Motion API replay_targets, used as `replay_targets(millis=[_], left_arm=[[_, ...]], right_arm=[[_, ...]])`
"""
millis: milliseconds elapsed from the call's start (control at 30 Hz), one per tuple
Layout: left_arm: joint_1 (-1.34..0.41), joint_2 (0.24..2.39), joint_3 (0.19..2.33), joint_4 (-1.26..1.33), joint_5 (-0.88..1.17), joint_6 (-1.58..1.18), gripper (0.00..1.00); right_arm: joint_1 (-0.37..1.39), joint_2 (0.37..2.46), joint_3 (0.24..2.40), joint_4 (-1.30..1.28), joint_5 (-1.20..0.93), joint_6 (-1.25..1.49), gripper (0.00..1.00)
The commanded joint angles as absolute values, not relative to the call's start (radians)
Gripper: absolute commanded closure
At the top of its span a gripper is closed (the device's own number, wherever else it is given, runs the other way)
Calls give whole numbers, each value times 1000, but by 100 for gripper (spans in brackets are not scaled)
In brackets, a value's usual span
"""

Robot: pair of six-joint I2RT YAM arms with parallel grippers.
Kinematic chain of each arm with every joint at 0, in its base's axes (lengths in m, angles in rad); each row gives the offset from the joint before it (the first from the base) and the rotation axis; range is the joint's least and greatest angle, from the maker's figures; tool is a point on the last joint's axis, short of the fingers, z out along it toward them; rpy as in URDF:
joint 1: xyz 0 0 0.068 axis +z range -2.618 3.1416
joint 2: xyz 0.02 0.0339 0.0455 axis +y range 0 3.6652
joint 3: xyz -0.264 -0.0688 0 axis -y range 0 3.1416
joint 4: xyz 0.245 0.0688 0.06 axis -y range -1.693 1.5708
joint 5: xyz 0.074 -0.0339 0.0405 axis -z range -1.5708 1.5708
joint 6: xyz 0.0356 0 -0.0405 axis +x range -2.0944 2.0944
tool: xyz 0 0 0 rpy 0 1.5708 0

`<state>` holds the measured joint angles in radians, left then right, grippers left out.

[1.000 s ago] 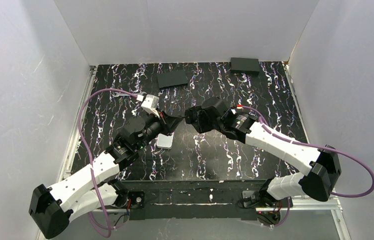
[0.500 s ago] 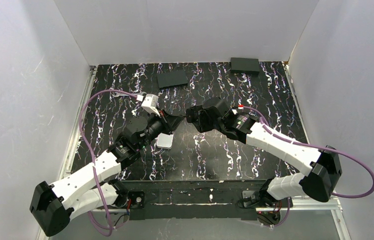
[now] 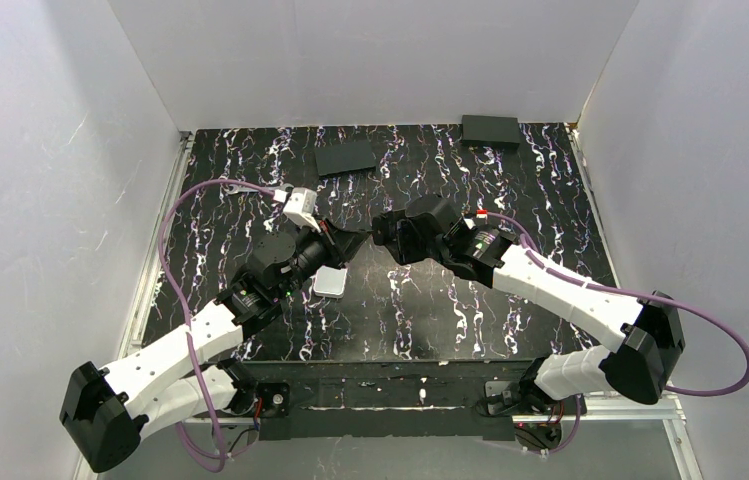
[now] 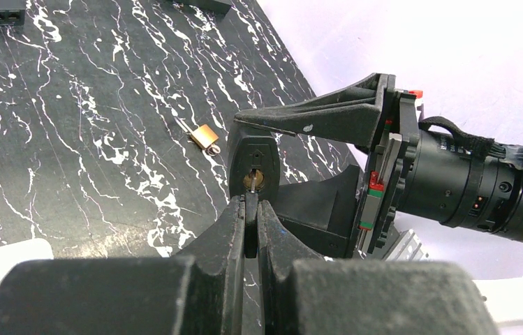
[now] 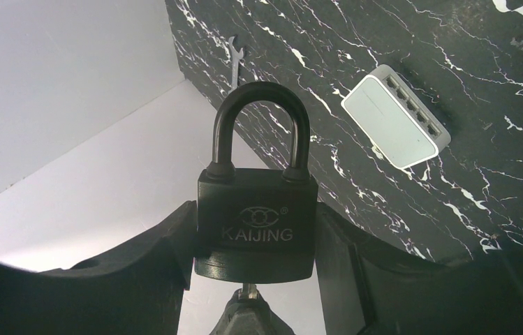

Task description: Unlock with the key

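My right gripper [image 5: 257, 227] is shut on the black padlock [image 5: 257, 223] and holds it above the table, its shackle [image 5: 262, 125] closed. My left gripper [image 4: 250, 208] is shut on the key [image 4: 250, 218], its black head pinched between the fingers. The blade is pushed into the brass keyhole [image 4: 253, 179] in the padlock's underside [image 4: 251, 157]. The blade's stub also shows under the padlock in the right wrist view [image 5: 248, 290]. In the top view the left gripper [image 3: 350, 243] and the right gripper [image 3: 382, 232] meet tip to tip over the middle of the table.
A white network switch [image 3: 329, 282] lies under the left gripper. A small brass padlock [image 4: 204, 135] and a silver wrench [image 5: 236, 59] lie on the table. Two black boxes [image 3: 346, 157] [image 3: 490, 131] sit at the back edge.
The left arm has shifted slightly and its cable has moved. Both grippers stay tip to tip with the key at the padlock.
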<state>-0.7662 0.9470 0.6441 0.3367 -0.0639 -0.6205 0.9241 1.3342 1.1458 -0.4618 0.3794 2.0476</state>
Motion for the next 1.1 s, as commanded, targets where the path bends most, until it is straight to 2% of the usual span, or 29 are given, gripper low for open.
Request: replay_targets(millis=[0, 767, 1067], left_arm=[[-770, 935, 644, 345, -70, -554, 100], [-777, 992, 690, 358, -71, -408, 100], [-780, 999, 687, 348, -157, -747, 100]], right_arm=[[934, 1288, 1165, -349, 377, 2076, 99], [934, 1301, 1175, -332, 359, 2051, 99], [934, 1296, 1177, -344, 368, 2068, 99]])
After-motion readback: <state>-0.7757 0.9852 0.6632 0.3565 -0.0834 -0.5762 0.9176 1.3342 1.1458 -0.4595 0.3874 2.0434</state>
